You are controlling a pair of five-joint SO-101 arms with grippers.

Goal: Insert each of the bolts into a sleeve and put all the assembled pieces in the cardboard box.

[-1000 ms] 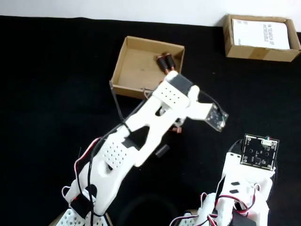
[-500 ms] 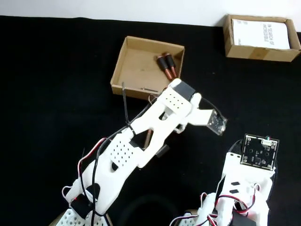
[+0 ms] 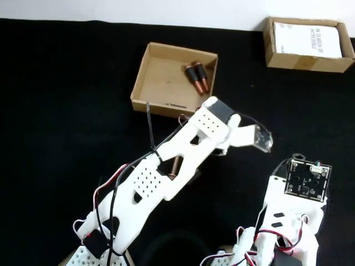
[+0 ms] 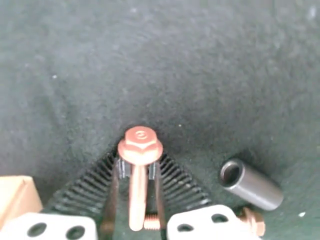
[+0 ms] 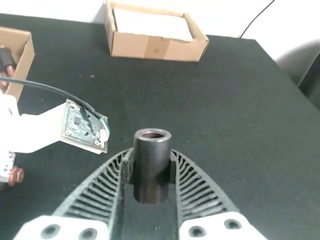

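My left gripper (image 4: 139,164) is shut on a copper bolt (image 4: 139,146), hex head pointing out past the fingertips, just above the black cloth. A loose black sleeve (image 4: 249,184) lies close beside it, with another bolt (image 4: 253,220) partly hidden behind it. My right gripper (image 5: 151,172) is shut on a second black sleeve (image 5: 151,150), held with its open bore facing away from the wrist. In the high view the left arm (image 3: 208,124) reaches to just short of the cardboard box (image 3: 148,72), which holds two assembled pieces (image 3: 196,77). The right arm (image 3: 294,216) stands at the front right.
A second cardboard box (image 3: 308,60) with a printed sheet sits at the far right corner; it also appears in the right wrist view (image 5: 155,46). A copper bolt (image 3: 176,166) shows through a gap in the left arm. Black cloth covers the table.
The left arm has come down a little and closed its gripper on the bolt. The right arm has barely shifted.
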